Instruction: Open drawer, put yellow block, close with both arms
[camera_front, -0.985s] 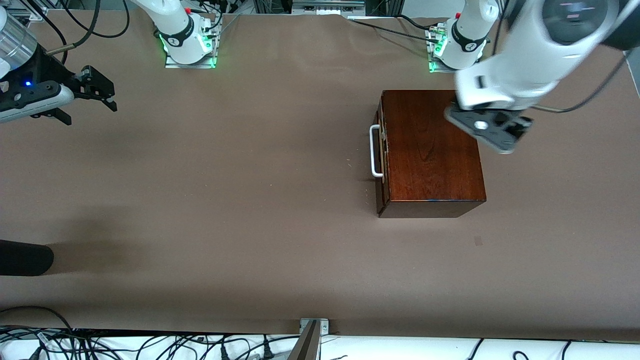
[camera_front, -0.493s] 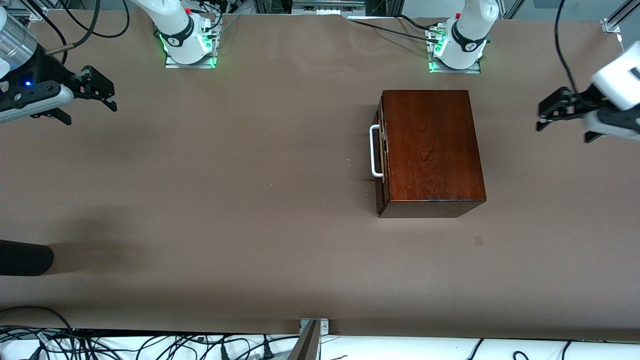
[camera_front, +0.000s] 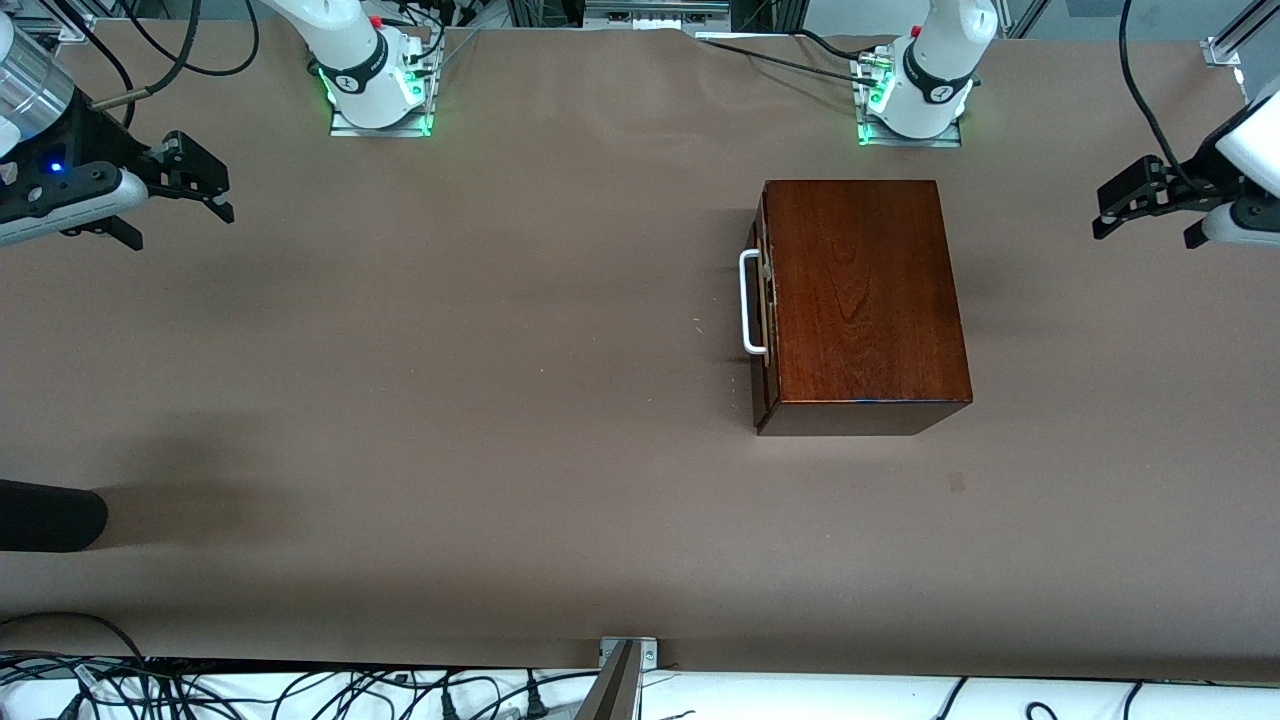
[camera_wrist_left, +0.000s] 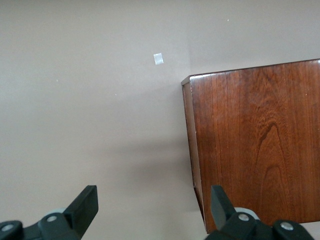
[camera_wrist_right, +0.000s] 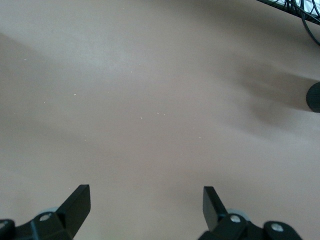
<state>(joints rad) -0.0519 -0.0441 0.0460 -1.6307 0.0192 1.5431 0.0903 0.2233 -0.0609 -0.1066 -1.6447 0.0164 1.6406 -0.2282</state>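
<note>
drawer (camera_front: 764, 300) sits shut in the box (camera_front: 860, 300), right of centre in the front view, its handle (camera_front: 748, 303) facing frame left. no yellow block shows anywhere. my left gripper (camera_front: 1140, 200) hangs at the right edge, jaws apart and empty; my right gripper (camera_front: 195, 180) waits at the upper left, jaws wide and empty. to open well, i judge one gripper should straddle the handle squarely and pull straight while the other steadies the box.

The box (camera_front: 862, 300) is set on the tabletop (camera_front: 500, 400) toward the left arm's end, with the drawer (camera_front: 763, 300) shut in it and its handle (camera_front: 748, 303) turned toward the right arm's end.
</note>
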